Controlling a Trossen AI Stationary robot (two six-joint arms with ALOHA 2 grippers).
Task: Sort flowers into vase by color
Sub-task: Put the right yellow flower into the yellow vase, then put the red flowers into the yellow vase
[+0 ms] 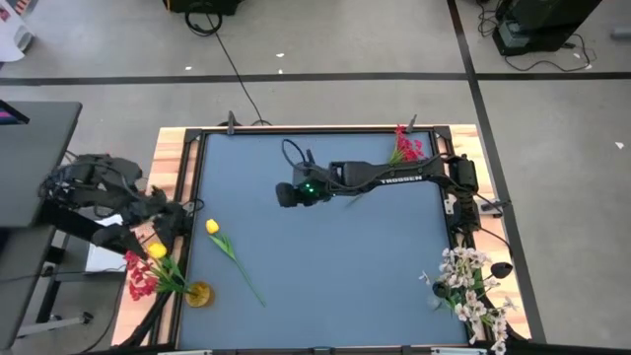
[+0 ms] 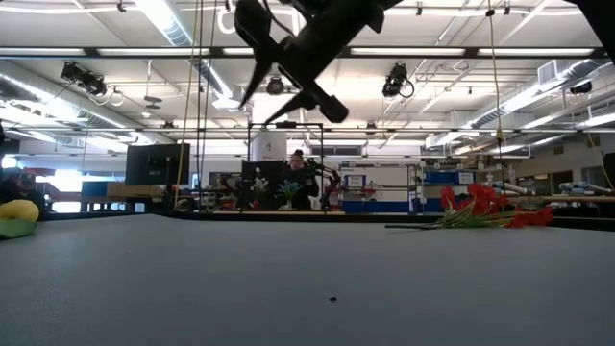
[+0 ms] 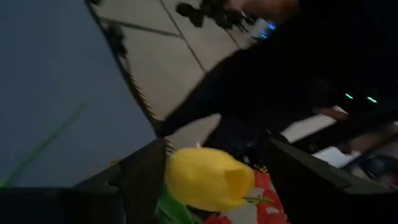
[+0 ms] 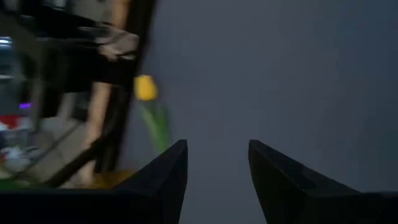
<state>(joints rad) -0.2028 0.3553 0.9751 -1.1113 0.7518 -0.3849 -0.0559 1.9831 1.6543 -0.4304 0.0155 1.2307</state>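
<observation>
My left gripper (image 1: 158, 240) hangs open over the table's near left corner. Its fingers stand on either side of a yellow tulip bud (image 3: 208, 177). That tulip and a red bloom (image 1: 139, 277) lean left out of an amber vase (image 1: 198, 293). A second yellow tulip (image 1: 212, 227) lies flat on the table, its stalk running toward the near edge. Red flowers (image 1: 405, 148) lie by the far right corner. White sprays (image 1: 473, 286) stand in a vase at the near right. My right gripper (image 4: 217, 165) is open, high above the table's middle (image 2: 279, 91). My left gripper has the yellow tulip's bud (image 3: 186, 171) between its open fingers. One finger (image 3: 146, 171) lies close beside the bud. Whether it touches the bud, I cannot tell. A gap shows at the other finger (image 3: 305, 174).
The blue table top (image 1: 335, 266) has a black frame and wooden side boards (image 1: 170, 158). The right arm (image 1: 394, 179) stretches from the right edge across the far half. Cables and a grey cabinet (image 1: 30, 158) sit beyond the left edge.
</observation>
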